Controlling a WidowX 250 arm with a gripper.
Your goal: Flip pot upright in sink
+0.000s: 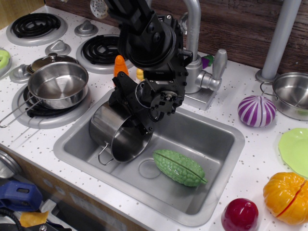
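In the single overhead view, the pot lies on its side at the left end of the sink, mouth towards the near right. The gripper is at the pot's upper rim; whether its jaws are clenched on it I cannot tell. To right it well, pivot about the base and lift the rim, clear of the green gourd.
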